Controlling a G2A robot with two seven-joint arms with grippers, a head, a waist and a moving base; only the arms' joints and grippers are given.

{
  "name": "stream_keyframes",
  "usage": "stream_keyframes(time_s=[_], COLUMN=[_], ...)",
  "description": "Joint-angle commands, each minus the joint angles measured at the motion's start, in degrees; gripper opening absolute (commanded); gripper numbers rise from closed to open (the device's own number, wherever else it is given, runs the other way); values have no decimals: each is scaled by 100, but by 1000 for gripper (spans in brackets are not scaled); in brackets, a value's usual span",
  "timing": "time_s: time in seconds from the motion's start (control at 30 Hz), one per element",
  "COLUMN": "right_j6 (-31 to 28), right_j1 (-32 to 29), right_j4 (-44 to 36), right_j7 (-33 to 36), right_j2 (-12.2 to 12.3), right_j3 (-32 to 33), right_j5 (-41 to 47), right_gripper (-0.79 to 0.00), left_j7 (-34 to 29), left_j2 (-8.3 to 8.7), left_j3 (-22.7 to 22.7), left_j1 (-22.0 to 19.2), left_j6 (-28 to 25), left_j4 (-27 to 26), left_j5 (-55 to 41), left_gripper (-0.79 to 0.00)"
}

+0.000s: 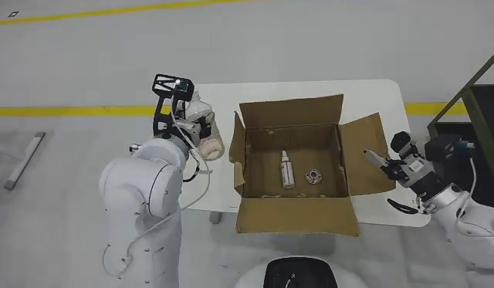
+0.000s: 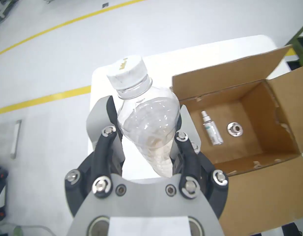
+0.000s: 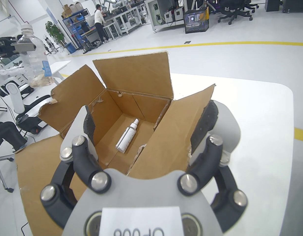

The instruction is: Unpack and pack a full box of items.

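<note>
An open cardboard box (image 1: 293, 211) stands in the middle of the white table (image 1: 370, 95). On its floor lie a small white spray bottle (image 1: 287, 170) and a metal ring (image 1: 313, 176). My left gripper (image 1: 194, 126) hangs over the table's left end, left of the box, shut on a clear plastic bottle (image 2: 147, 124) with a white cap. The left wrist view also shows the spray bottle (image 2: 211, 130) and the ring (image 2: 235, 129). My right gripper (image 3: 151, 126) is open at the box's right side, its fingers (image 3: 215, 121) straddling the outer edge of the right flap (image 3: 176, 133).
All the box flaps are folded outward. Bare table runs behind the box and at the far right corner (image 3: 264, 104). A green frame (image 1: 463, 103) stands past the table's right edge. A grey bar (image 1: 23, 160) lies on the floor to the left.
</note>
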Motion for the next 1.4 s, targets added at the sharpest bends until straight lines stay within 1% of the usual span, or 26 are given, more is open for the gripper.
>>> stream_keyframes(time_s=[0.0,0.1,0.17,0.3,0.43,0.6,0.7,0.77,0.87,1.03,1.07,1.1,1.13,1.17,1.2,1.23,1.27,1.37], right_j6=[-8,-51,-63,-89,-206,-304,-422,-713,-1031,-1209,-1234,-1256,-1278,-1312,-1365,-1409,-1447,-1487], right_j1=[14,32,37,40,34,65,133,188,243,272,276,283,274,259,249,233,220,203], right_j4=[9,35,51,98,169,313,372,434,510,576,580,572,572,567,558,570,586,637], right_j7=[7,-79,-83,-103,-113,-89,-159,-254,-449,-751,-788,-828,-870,-902,-978,-1047,-1096,-1181], right_j2=[-3,-11,-10,-12,-9,-4,-9,-6,-1,-10,-11,-12,-13,-15,-18,-19,-21,-24], right_j3=[-38,-72,-72,-58,-34,-13,-43,-59,-49,-102,-118,-124,-140,-160,-173,-178,-184,-193], right_j5=[-11,57,29,46,83,122,267,364,255,26,-20,-101,-158,-195,-209,-241,-273,-324], right_gripper=[0,0,0,0,0,0,0,0,0,0,-28,-74,-148,-191,-197,-234,-394,-508], left_j7=[-198,-487,-522,-528,-451,-318,-311,-311,-311,-311,-311,-311,-311,-311,-311,-311,-198,46], left_j2=[21,55,53,81,62,40,38,38,38,38,38,38,38,38,38,38,46,80], left_j3=[-26,-25,4,237,402,470,479,479,479,479,479,479,479,479,479,479,455,370], left_j1=[33,52,73,91,43,-52,-61,-61,-61,-61,-61,-61,-61,-61,-61,-61,0,14], left_j6=[-44,-108,-63,-218,-149,7,19,19,19,19,19,19,19,19,19,19,20,-74], left_j4=[135,527,789,1441,2047,2567,2592,2592,2592,2592,2592,2592,2592,2592,2592,2592,2658,2911], left_j5=[189,671,606,1267,1285,1204,1201,1201,1201,1201,1201,1201,1201,1201,1201,1201,1229,1429], left_gripper=[-785,-785,-785,-785,-785,-785,-785,-785,-785,-785,-785,-785,-785,-785,-785,-785,-785,-785])
